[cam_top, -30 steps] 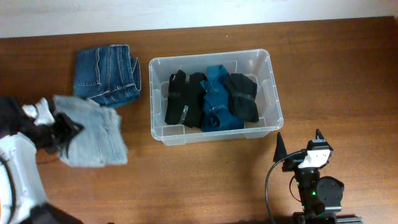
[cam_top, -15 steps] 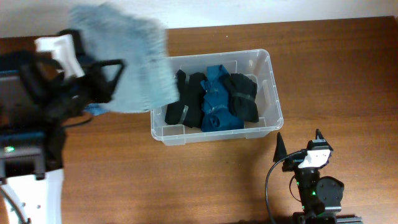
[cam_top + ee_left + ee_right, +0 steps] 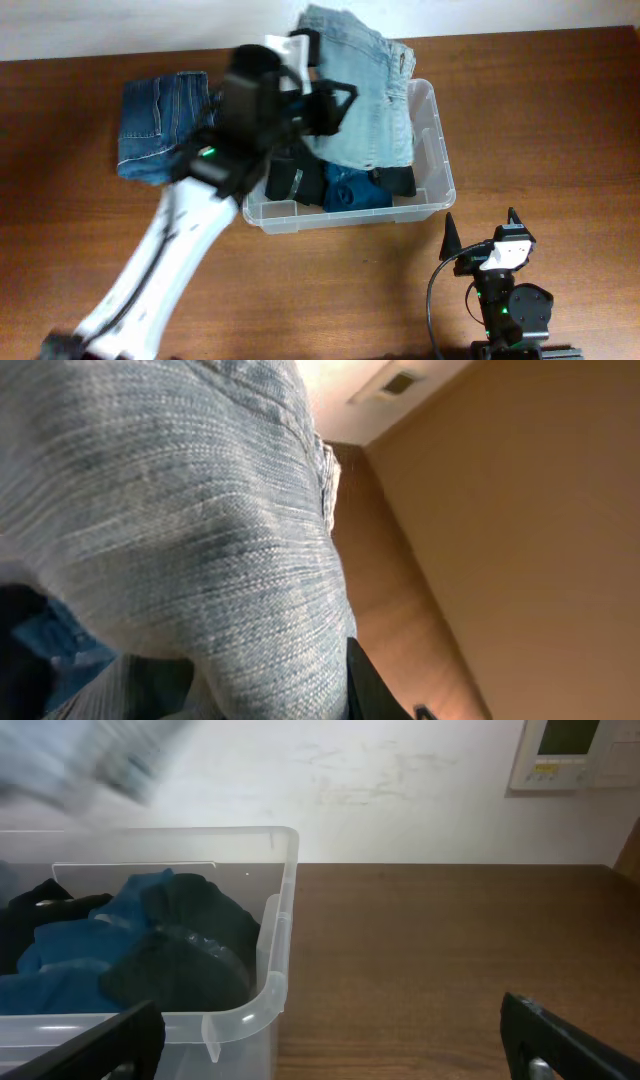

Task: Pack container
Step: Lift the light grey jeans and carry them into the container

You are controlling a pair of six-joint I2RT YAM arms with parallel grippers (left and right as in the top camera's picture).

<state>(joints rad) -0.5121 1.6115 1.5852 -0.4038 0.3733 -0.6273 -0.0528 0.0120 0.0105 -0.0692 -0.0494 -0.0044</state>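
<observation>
While my left pincer (image 3: 322,82) pinches pale jeans (image 3: 365,100), the container (image 3: 437,150) lies beneath it. My right pincer (image 3: 480,222) gapes wide.

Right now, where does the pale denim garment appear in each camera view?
Overhead: pale denim garment top centre, over the container's far edge.
Left wrist: fills the left half.
Right wrist: blurred, top-left corner.
Shared landmark: container, overhead and right wrist.

The pale denim garment (image 3: 360,90) hides the wall-side half of the container (image 3: 438,160) and the clothes there. Above that half, the left gripper (image 3: 322,100) is motion-blurred, its fingertips buried in cloth. The right wrist view crops the container's left end.
</observation>
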